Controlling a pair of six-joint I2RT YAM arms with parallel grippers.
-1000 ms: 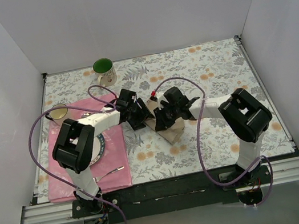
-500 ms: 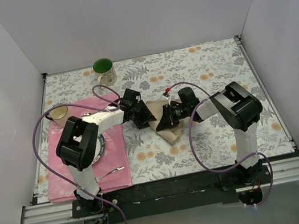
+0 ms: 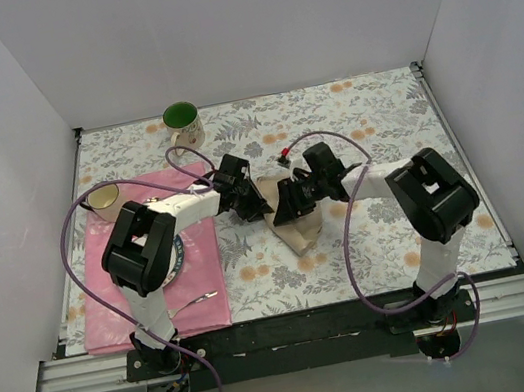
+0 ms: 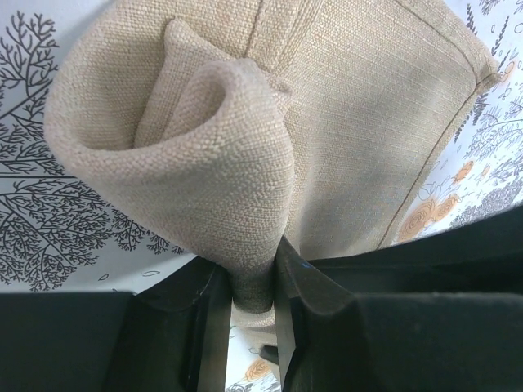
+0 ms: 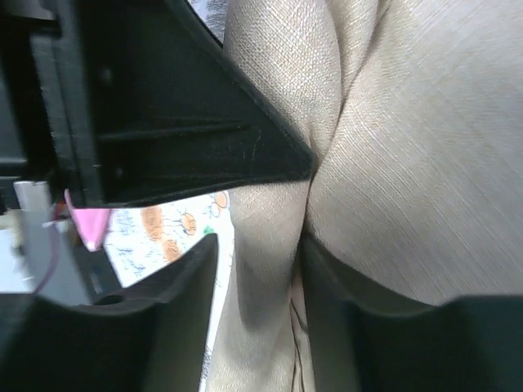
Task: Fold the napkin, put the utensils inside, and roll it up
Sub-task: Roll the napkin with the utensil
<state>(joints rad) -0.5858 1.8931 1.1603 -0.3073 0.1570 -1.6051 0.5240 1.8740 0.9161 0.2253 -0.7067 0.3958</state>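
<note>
The tan napkin (image 3: pixel 301 233) lies bunched on the floral tablecloth at the table's middle. My left gripper (image 3: pixel 250 198) is at its upper left edge. My right gripper (image 3: pixel 289 203) is just to the right, almost touching the left one. In the left wrist view the left gripper (image 4: pixel 249 276) is shut on a rolled fold of the napkin (image 4: pixel 270 122). In the right wrist view the right gripper (image 5: pixel 257 263) is opening around another fold of the napkin (image 5: pixel 400 163). A silver fork (image 3: pixel 195 298) lies on the pink placemat, apart from the napkin. No utensil shows inside the napkin.
A pink placemat (image 3: pixel 119 307) with a plate (image 3: pixel 177 255) lies at the left under my left arm. A green-lined mug (image 3: pixel 182 125) stands at the back and a tan mug (image 3: pixel 102 197) at the far left. White walls enclose the table.
Both grippers stay at the napkin. My right wrist has turned and its forearm has swung. The left gripper has edged slightly right. The napkin has barely shifted.
</note>
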